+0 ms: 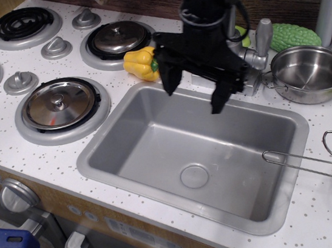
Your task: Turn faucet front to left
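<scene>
observation.image is showing my gripper (194, 93) hanging over the back edge of the sink (125, 135), my two black fingers (168, 81) spread wide apart and pointing down, gripping nothing. the faucet (254, 57) is standing just behind me on the counter (48, 158) at the sink's rear rim; my body is hiding most of its base and spout, and only its stubby side lever is sticking out on the right. a yellow pepper (138, 64) is lying just beside my left-hand finger in the picture. a steel pot (309, 73) is sitting right of the faucet, and a green object (293, 36) is lying behind it.
</scene>
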`<action>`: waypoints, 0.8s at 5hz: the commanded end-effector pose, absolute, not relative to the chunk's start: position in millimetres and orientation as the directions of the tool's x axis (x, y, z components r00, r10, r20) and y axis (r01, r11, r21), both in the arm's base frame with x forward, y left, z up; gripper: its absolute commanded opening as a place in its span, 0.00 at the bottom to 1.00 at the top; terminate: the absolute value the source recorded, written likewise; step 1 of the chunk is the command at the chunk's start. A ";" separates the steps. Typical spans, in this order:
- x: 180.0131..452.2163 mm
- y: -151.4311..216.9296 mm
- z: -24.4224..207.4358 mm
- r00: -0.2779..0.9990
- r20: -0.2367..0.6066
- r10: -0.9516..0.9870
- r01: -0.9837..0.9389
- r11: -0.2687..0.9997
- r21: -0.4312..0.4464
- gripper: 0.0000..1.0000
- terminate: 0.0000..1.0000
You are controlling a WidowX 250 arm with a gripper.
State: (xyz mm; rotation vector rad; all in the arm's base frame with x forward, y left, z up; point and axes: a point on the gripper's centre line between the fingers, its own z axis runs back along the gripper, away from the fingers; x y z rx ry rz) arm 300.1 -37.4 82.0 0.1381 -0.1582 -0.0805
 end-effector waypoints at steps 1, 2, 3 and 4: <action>316.7 -51.0 110.5 0.955 0.274 -0.115 0.076 0.986 0.148 1.00 0.00; 324.8 -57.7 120.3 0.946 0.304 -0.111 0.063 0.985 0.161 1.00 0.00; 335.1 -63.3 128.8 0.942 0.316 -0.108 0.057 0.985 0.164 1.00 0.00; 342.9 -64.4 133.2 0.938 0.323 -0.124 0.072 0.983 0.166 1.00 0.00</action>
